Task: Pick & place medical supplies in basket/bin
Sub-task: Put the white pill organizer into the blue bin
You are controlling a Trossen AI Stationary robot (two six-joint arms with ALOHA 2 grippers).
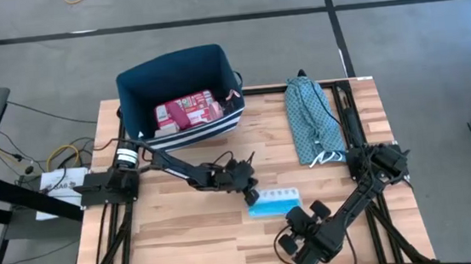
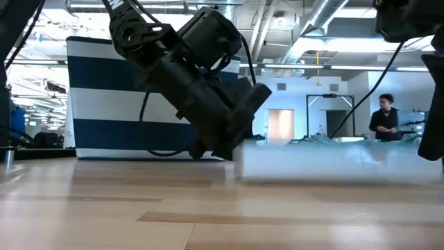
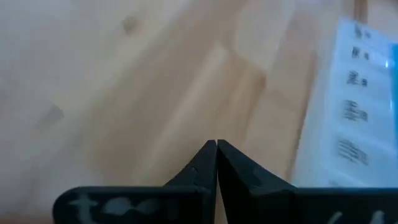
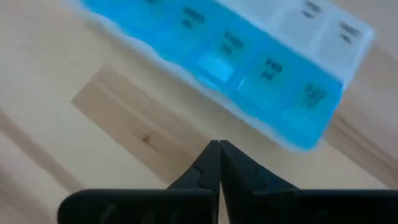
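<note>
A: How far along is the job?

B: Partly done, I'd judge. The navy bin (image 1: 179,92) stands at the far edge of the surface (image 1: 184,230), and a red-and-white first-aid case (image 1: 188,112) already lies inside it. Other small items may be in there too, but I can't make them out.

A: What's left outside?

B: The light-blue pill organizer (image 1: 273,202). It lies flat on the wood near the middle front, well apart from the bin. From what shows, it's the only supply not yet in. The teal patterned cloth bundle (image 1: 310,119) on the right side isn't one of the supplies, I think.

A: Is anything holding the organizer?

B: No. The left tool (image 1: 247,187) sits low over the surface just beside the organizer's left end, its fingers pressed together on nothing; its wrist view shows the fingertips (image 3: 216,155) meeting over bare wood with the organizer off to one side. The right tool (image 1: 303,222) is near the organizer's front edge, also closed and empty, with the blue compartments lying just beyond its tips in its own view.

A: So the next step?

B: One tool would need to part its fingers, take the organizer and carry it across to the bin. Neither has begun a grasp as things stand.
</note>
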